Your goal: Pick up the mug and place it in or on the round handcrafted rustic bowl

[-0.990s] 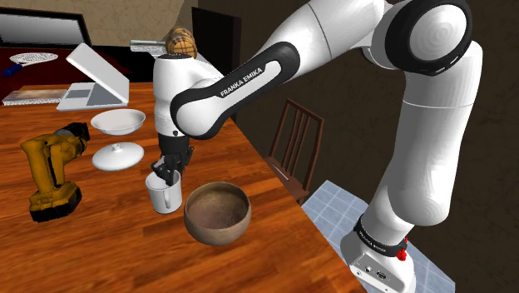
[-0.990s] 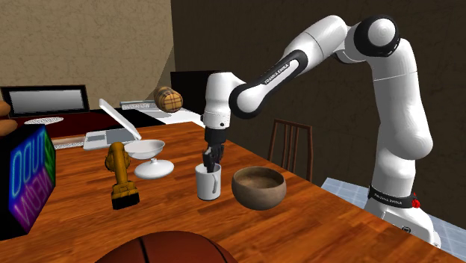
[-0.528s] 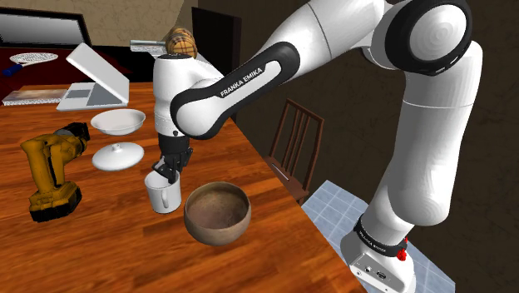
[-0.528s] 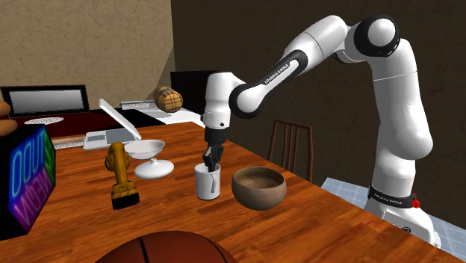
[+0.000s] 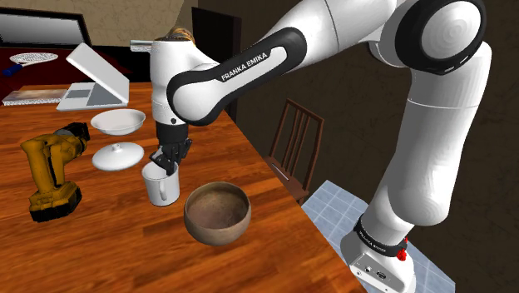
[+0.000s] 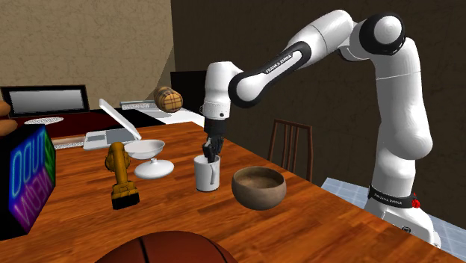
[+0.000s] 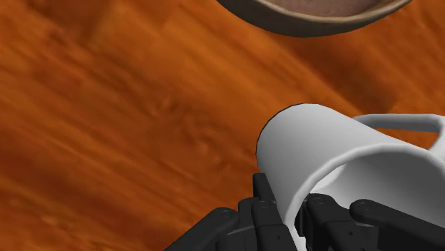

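In the shoulder view, one white mug (image 5: 161, 185) is seen just above the wooden worktop (image 5: 108, 241), gripped at its rim by the black end effector (image 5: 166, 160), which comes down on it from twelve o'clock. One finger is set inside the mug and the other outside, so the wall is clamped between them. The mug's base is slightly off the worktop. One round brown bowl (image 5: 217, 213) stands just beside the mug at four o'clock, apart from it. One yellow power drill (image 5: 51, 175) lies at nine o'clock of the mug, one white lid (image 5: 117, 156) at ten o'clock, and one shallow white bowl (image 5: 117, 122) at eleven o'clock. One open laptop (image 5: 91, 79) is placed farther off, and one wooden chair (image 5: 293, 141) stands past the worktop's edge.

In the second exterior view, the mug is shown upright under the end effector, with the brown bowl near it at three o'clock and the drill at nine o'clock. One basketball (image 6: 168, 250) is seen at six o'clock, and one dark cube with coloured digits (image 6: 26, 179) at the view's left edge.

In the wrist view, the mug's white wall is clasped between the two black fingers (image 7: 267, 214), its handle turned away from them. Part of the brown bowl's rim is seen beyond the mug.
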`<state>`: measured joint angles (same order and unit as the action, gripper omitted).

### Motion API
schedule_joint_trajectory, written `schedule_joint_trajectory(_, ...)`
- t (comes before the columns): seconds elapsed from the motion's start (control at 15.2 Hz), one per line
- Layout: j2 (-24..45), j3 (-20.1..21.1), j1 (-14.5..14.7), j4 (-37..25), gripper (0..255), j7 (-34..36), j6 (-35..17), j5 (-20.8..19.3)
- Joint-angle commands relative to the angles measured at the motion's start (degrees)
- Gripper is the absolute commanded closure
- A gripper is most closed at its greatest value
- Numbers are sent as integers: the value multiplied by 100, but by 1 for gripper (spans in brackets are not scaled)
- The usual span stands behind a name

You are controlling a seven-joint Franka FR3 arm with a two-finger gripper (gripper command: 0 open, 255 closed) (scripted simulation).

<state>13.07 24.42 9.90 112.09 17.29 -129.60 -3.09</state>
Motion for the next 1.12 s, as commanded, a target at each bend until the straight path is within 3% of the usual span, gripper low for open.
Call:
schedule_joint_trajectory(0.0,-79,10,-17,-60,255,-30,133,44)
schedule_joint_trajectory(1.06,-498,58,-69,-816,255,-132,1270,258)
